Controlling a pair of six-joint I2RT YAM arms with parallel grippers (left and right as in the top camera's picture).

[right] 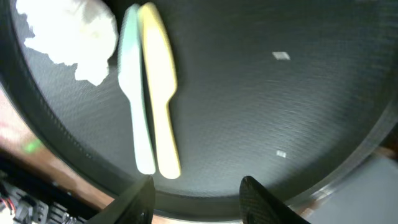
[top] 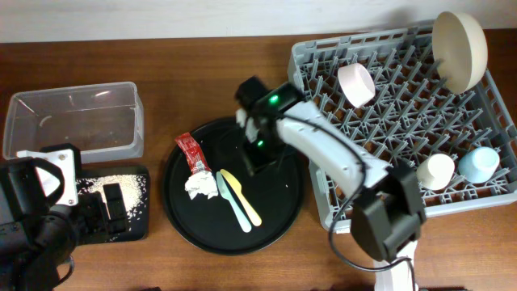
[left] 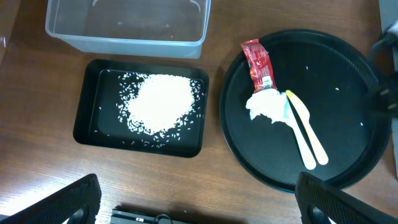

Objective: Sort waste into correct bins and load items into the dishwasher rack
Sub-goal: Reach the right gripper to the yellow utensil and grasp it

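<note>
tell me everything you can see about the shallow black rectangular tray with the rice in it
The shallow black rectangular tray looks like glossy plastic, with rounded corners and low walls. It sits flat on the brown wooden table, close beside the clear plastic rectangular tub; the two do not touch. It is clearly apart from the large round black tray. A heap of white rice grains covers its middle, with loose grains scattered around it. No gripper touches it.

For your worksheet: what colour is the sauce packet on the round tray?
The sauce packet is red; left wrist view.
</note>
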